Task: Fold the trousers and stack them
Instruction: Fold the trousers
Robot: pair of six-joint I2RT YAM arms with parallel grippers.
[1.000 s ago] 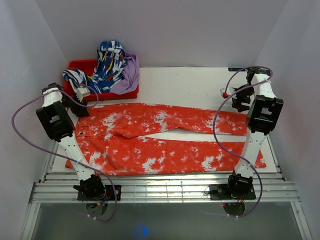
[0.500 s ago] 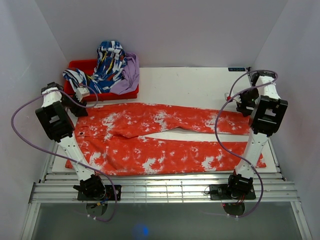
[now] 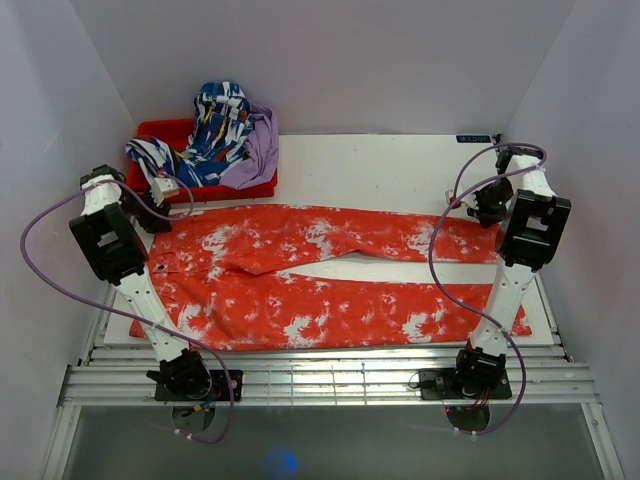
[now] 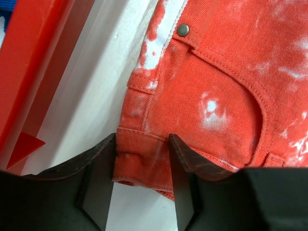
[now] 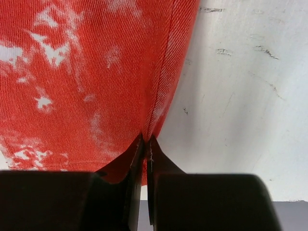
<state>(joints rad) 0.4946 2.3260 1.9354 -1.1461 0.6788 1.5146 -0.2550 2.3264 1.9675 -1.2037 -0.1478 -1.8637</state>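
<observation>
The trousers (image 3: 300, 270), orange-red with white blotches, lie flat on the white table (image 3: 400, 165), waistband to the left and both legs running right. My left gripper (image 3: 150, 215) is down at the far corner of the waistband. In the left wrist view its open jaws (image 4: 142, 144) straddle that waistband corner (image 4: 144, 159), and the fabric fills the gap between them. My right gripper (image 3: 487, 205) is at the far leg's end. In the right wrist view it (image 5: 146, 142) is shut, pinching the side seam edge of the leg (image 5: 96, 72).
A red bin (image 3: 160, 130) stands at the back left, just behind my left gripper, with a blue-and-white garment (image 3: 220, 125) and a purple one (image 3: 262, 145) heaped in it. Its red wall (image 4: 33, 57) shows beside the waistband. White walls close in on both sides.
My right gripper has shut on the far leg's edge and shifted slightly towards it. The left jaws have narrowed a little around the waistband corner.
</observation>
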